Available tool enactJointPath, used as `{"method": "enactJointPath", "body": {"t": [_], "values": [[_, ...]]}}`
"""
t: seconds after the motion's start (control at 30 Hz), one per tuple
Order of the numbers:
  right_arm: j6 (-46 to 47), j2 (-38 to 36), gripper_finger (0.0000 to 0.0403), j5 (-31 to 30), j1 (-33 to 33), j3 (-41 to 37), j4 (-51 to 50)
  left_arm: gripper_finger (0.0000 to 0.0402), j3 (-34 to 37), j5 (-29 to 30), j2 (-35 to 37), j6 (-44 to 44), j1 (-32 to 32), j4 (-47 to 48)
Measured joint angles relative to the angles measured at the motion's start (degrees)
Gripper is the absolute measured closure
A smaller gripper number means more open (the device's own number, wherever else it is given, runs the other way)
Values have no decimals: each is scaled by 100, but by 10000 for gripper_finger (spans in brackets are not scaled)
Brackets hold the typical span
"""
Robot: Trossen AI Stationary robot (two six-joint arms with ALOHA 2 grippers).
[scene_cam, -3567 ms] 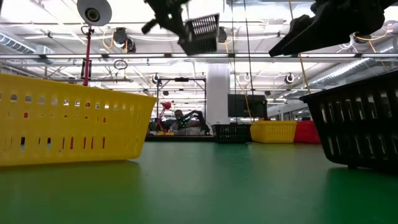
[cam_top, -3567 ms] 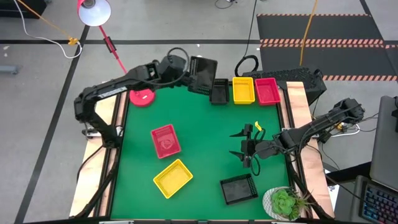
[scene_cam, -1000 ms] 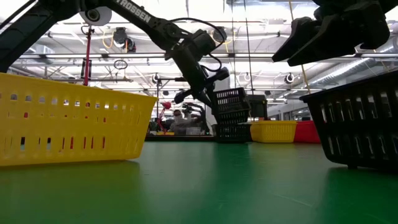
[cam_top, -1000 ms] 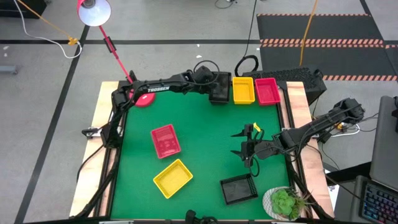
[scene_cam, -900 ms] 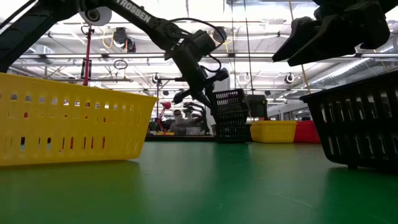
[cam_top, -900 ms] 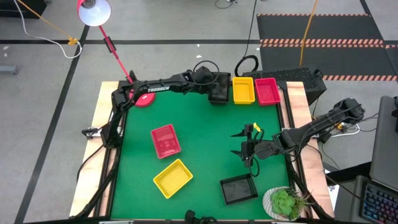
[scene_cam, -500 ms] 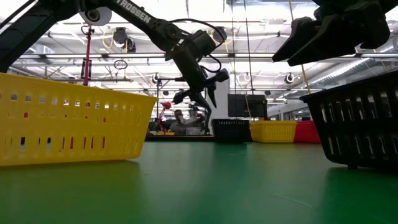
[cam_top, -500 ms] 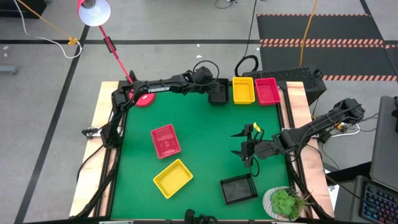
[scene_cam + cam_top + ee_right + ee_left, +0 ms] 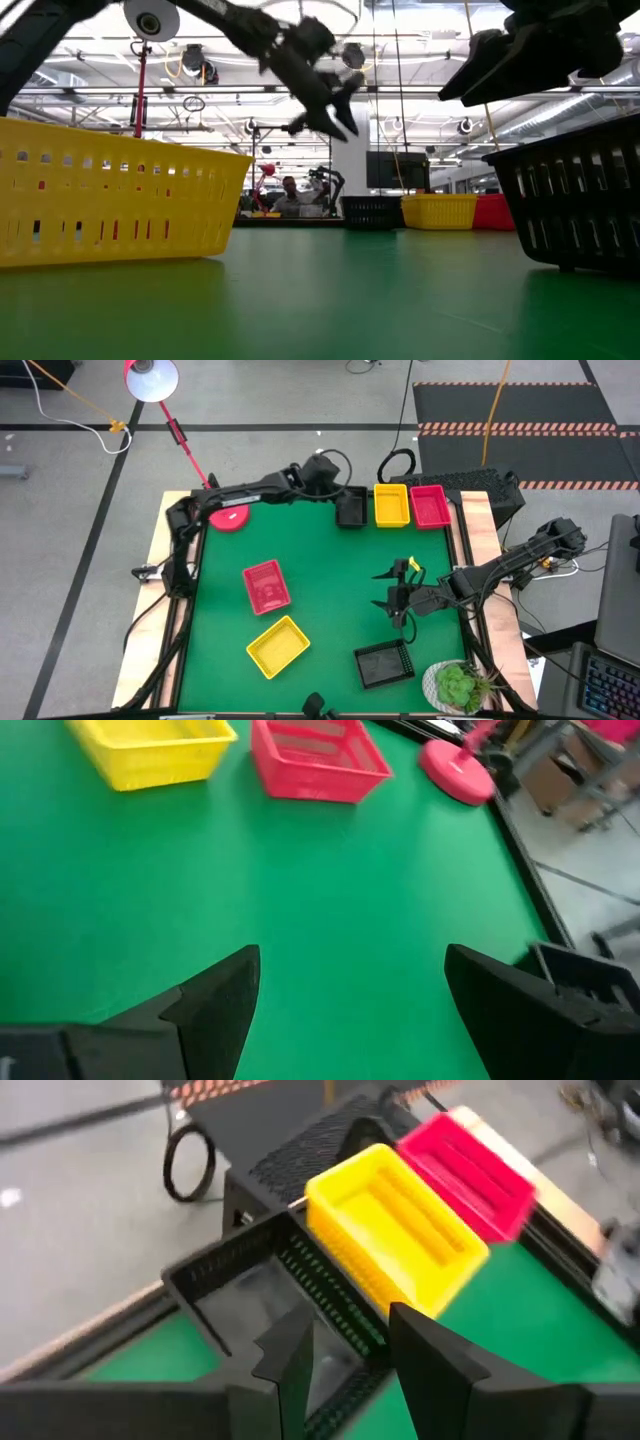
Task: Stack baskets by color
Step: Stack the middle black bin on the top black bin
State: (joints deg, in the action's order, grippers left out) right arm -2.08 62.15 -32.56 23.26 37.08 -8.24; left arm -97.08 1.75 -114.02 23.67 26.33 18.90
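At the table's far edge stands a row of baskets: black (image 9: 351, 508), yellow (image 9: 391, 505) and red-pink (image 9: 430, 506). My left gripper (image 9: 338, 490) hangs open in the air above the black one's left side, its fingers (image 9: 285, 1370) apart and touching nothing; the low view shows it raised (image 9: 325, 122) over the black baskets (image 9: 372, 211). On the green mat lie a red-pink basket (image 9: 266, 586), a yellow basket (image 9: 278, 646) and a black basket (image 9: 384, 663). My right gripper (image 9: 380, 591) waits open right of centre, above the mat.
A red lamp base (image 9: 230, 516) stands at the far left, with its stem slanting up to the lamp head (image 9: 150, 378). A potted plant (image 9: 458, 685) fills the near right corner. Bare green mat lies in the middle (image 9: 330, 570). A person (image 9: 290, 190) shows far behind the table.
My left gripper has let go of a black basket that stood tilted on the black one at the far edge; that basket has dropped down into it and sits level. The gripper has opened, rolled and risen clear above the stack.
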Motion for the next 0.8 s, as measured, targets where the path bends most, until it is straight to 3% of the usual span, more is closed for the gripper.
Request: {"method": "enactJointPath", "body": {"t": [0.2, 0.33, 0.5, 0.7, 0.8], "values": [[566, 6, 101, -342, -210, 0, -132, 268, 0, 265, 872, -1398, -434, 693], [742, 141, 136, -341, -649, 0, 44, 268, 188, 483, 1144, -1892, -889, 743], [507, 596, 210, -271, -1521, 0, 614, 268, 1374, 468, 1408, -2095, -1411, -721], [-177, 1446, 316, 1045, -2628, -4, 1702, 268, 3275, 333, 1997, -2314, -1679, -2470], [-574, 1928, 368, 1373, -3018, -6, 2076, 268, 4095, 292, 2425, -2423, -1798, -3257]]}}
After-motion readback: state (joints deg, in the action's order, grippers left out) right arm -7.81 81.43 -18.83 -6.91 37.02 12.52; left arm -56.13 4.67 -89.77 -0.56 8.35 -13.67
